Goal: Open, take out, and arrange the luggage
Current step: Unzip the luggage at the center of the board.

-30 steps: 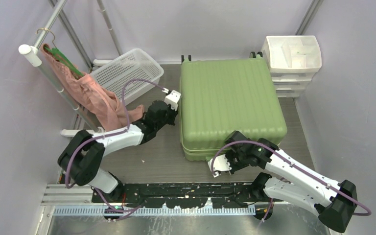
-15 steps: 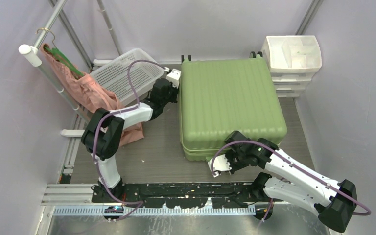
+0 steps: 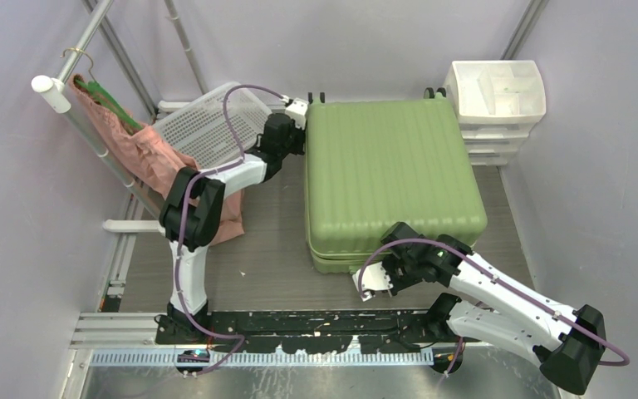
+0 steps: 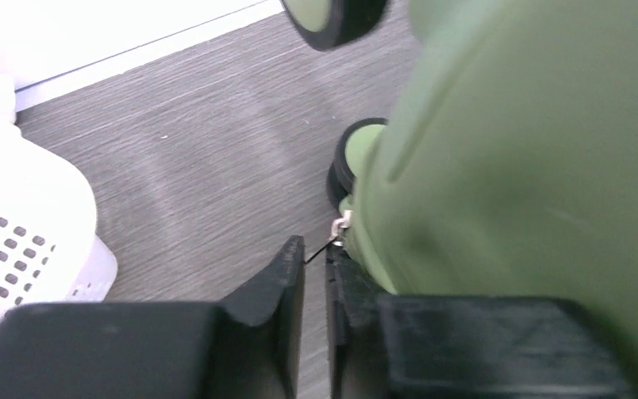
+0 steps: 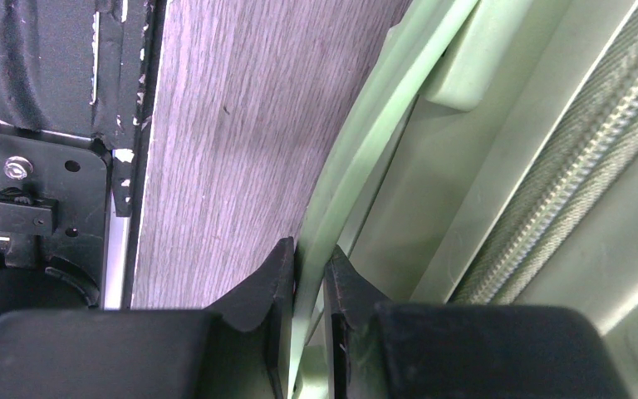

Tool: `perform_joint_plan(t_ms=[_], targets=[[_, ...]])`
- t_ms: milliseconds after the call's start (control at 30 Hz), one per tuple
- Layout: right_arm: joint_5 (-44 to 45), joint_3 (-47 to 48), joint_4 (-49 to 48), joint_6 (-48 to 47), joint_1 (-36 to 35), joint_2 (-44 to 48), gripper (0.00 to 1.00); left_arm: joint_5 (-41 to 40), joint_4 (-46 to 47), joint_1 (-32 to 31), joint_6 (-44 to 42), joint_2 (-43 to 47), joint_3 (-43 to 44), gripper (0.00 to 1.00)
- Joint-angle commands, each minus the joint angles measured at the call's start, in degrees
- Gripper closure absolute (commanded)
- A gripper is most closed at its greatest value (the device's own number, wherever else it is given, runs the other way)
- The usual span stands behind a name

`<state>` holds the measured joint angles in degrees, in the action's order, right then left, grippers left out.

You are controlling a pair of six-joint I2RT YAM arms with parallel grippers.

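the luggage (image 3: 390, 179) lay flat and closed on the counter (image 4: 199, 150), ribbed lid up, with one hand posted near the back left corner and the other at the middle of the front side.

the left hand (image 4: 314, 249) sat low at the wheel end, its fingers drawn almost together with only a slit between them. a small metal zip pull (image 4: 341, 226) hung right at their tips, against the green shell that filled that hand's right side. whether the pull was pinched or just let go could not be told. a black-and-green wheel (image 4: 350, 154) stood just beyond the pull, and a white mesh basket (image 4: 17, 249) lay off to that hand's left. the low, sideways approach made sense, since the zip runs along the side seam, not the top.

the right hand (image 5: 309, 249) was clenched on the thin green carry handle of the luggage, one finger on either side of it. the grey zip teeth (image 5: 548, 166) ran up to that hand's right. that grip probably served to steady the case while the zip was worked. opening looked unfinished, and nothing was taken out yet.
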<state>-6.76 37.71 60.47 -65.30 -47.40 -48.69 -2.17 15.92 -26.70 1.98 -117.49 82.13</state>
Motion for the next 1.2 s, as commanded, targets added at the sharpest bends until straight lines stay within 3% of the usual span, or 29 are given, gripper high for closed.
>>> perform_joint_plan(t_ms=[0,167,400,500,600,733,867,967,1067,1133,1167], targets=[[-1.51,-0.62,13.50,-3.54,-0.59,0.16,0.99,-6.51,5.13,2.82,3.57,-2.01,6.81,0.76],[-1.10,-0.71,12.73,-2.79,-0.59,1.07,0.99,-8.53,-3.74,2.57,10.96,4.21,5.74,0.56],[-0.74,-0.05,13.62,-3.39,-0.52,2.65,0.97,-3.73,-14.53,-0.77,15.06,19.70,-1.60,0.43],[-3.75,2.89,16.91,-3.61,-0.63,2.62,0.60,-2.02,-18.36,-4.67,16.19,25.32,-3.30,0.42],[-10.84,8.83,22.27,-5.20,-0.60,2.47,0.38,-2.85,-22.21,-9.58,15.11,31.31,-4.54,0.42],[-21.70,17.41,30.98,-10.35,-0.60,1.42,0.21,-7.35,-26.68,-15.11,14.56,39.57,-7.59,0.45],[-33.31,25.89,38.42,-13.05,-0.65,-0.47,0.15,-9.04,-31.10,-17.77,18.47,48.49,-13.94,0.47],[-36.23,37.22,36.48,2.67,-0.63,-3.36,0.16,-10.53,-36.06,-19.38,23.27,55.36,-20.60,0.49],[-25.36,49.75,26.84,19.32,0.65,-5.27,0.19,-11.80,-42.31,-21.13,28.82,61.15,-25.32,0.52],[-16.35,53.73,19.57,25.76,3.53,-5.91,0.17,-13.46,-44.29,-22.58,31.21,63.96,-28.43,0.57],[-11.75,55.13,16.02,28.42,5.76,-6.50,0.21,-14.42,-45.21,-23.28,32.05,64.77,-29.49,0.59]])
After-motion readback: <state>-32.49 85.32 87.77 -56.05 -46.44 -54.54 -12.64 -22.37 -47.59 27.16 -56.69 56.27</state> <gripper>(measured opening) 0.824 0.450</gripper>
